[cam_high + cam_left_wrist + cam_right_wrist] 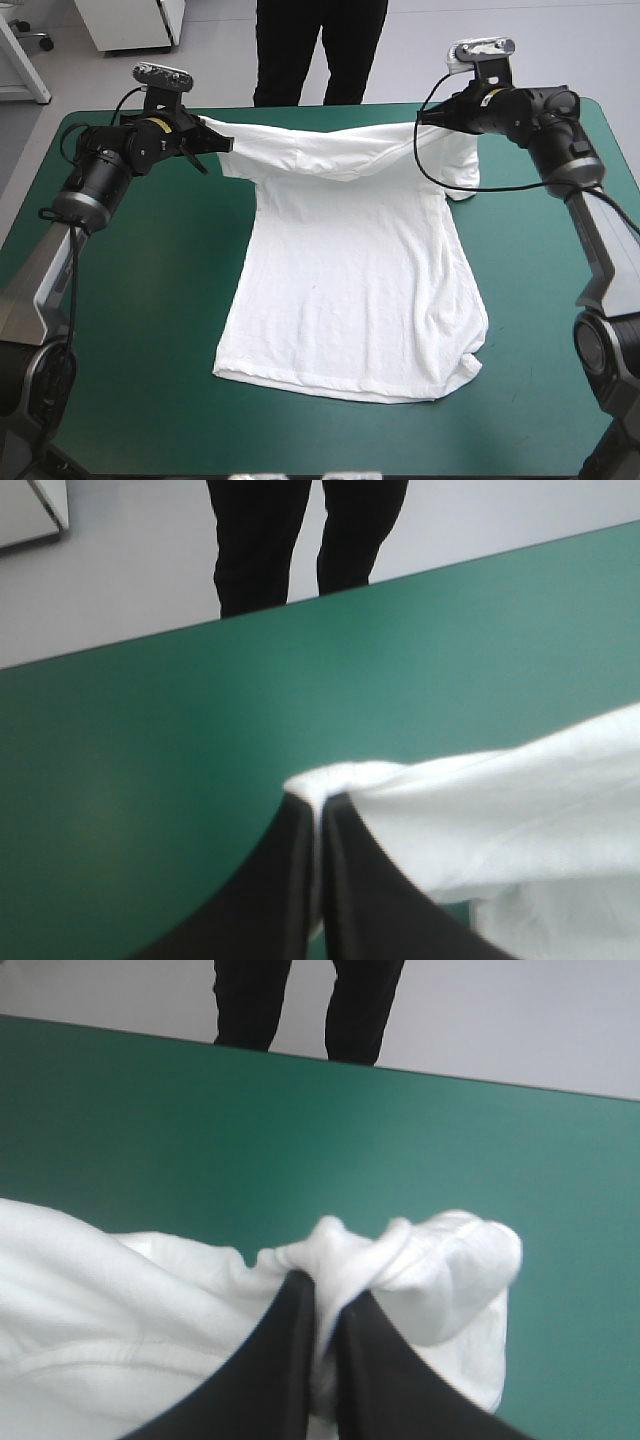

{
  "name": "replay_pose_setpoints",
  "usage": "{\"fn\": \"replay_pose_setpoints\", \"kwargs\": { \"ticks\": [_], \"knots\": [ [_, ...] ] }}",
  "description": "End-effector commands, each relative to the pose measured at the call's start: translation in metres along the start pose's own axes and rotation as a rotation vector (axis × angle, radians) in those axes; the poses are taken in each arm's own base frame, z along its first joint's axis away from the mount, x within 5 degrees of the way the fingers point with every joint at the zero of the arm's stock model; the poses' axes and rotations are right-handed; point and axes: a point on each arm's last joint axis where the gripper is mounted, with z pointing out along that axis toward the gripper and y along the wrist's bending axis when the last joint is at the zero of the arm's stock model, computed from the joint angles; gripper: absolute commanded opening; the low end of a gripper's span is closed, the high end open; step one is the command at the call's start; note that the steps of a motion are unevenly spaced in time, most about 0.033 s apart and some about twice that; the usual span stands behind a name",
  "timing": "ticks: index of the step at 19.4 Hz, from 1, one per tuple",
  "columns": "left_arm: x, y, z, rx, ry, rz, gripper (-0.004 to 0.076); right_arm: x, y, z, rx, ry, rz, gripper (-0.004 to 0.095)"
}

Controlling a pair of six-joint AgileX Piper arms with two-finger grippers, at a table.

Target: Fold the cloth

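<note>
Nearest, the T-shirt (350, 300) hem lies flat on the counter (140, 340). Its shoulders hang raised near the far edge, with the left gripper (320, 805) and right gripper (328, 1290) each pinched almost closed on one, probably at the sleeves.

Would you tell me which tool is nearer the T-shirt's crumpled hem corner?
Right. The right tool pinches the T-shirt's shoulder on the hem corner's side; the left tool holds the opposite shoulder.

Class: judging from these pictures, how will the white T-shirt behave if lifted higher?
Probably floppy: the T-shirt sags between the left gripper and right gripper. Likely light: two small pinches hold it. Its hem on the table may drag.
</note>
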Motion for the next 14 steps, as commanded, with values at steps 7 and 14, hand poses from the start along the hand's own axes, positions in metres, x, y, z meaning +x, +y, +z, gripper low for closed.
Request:
{"fn": "replay_pose_setpoints", "kwargs": {
  "ticks": [7,14],
  "knots": [
    [0.016,0.008,0.053,-0.018,0.007,-0.064,-0.0004,0.027,-0.009,0.071,0.014,0.068,0.045,0.0001],
    [0.002,0.004,0.038,-0.006,0.009,-0.033,0.0671,0.007,-0.013,0.050,0.012,0.078,0.090,0.0594]
  ]
}}
